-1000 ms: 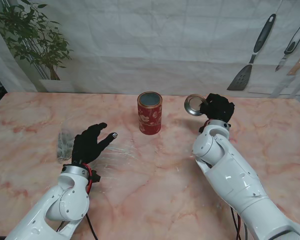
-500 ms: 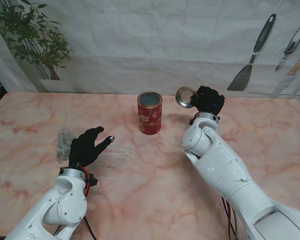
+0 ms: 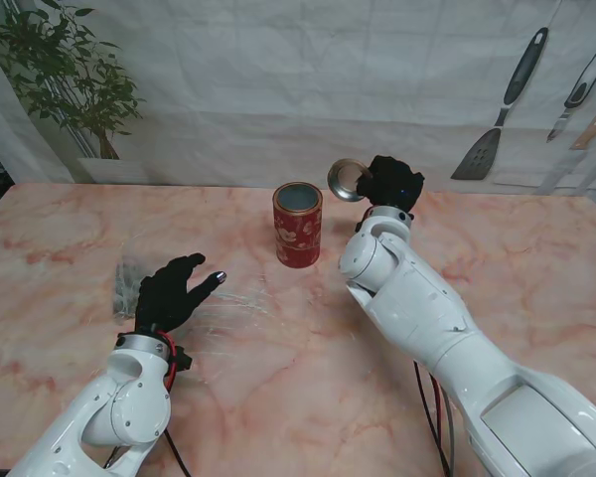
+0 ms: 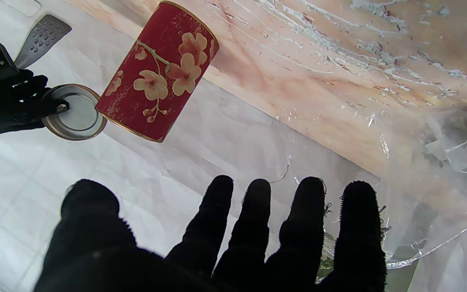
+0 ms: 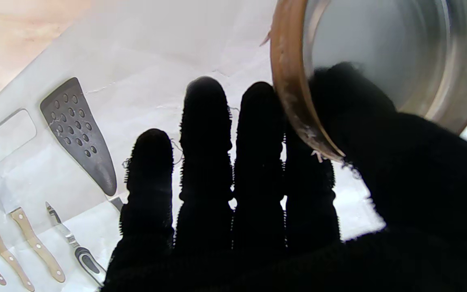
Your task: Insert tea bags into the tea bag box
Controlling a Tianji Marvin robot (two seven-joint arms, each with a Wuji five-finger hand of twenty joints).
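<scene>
Lid in hand, beside the open tin

Our right hand (image 3: 389,183) pinches the lid (image 3: 345,180) just right of the upright tea tin (image 3: 297,225); our left hand (image 3: 171,291), fingers spread and empty, hovers beside the bagged tea bags (image 3: 129,284).

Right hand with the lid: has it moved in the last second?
Yes. The right hand has carried the lid to the robot's left, toward the red tin, which has stayed put. The lid now sits just right of the tin's open top.
</scene>
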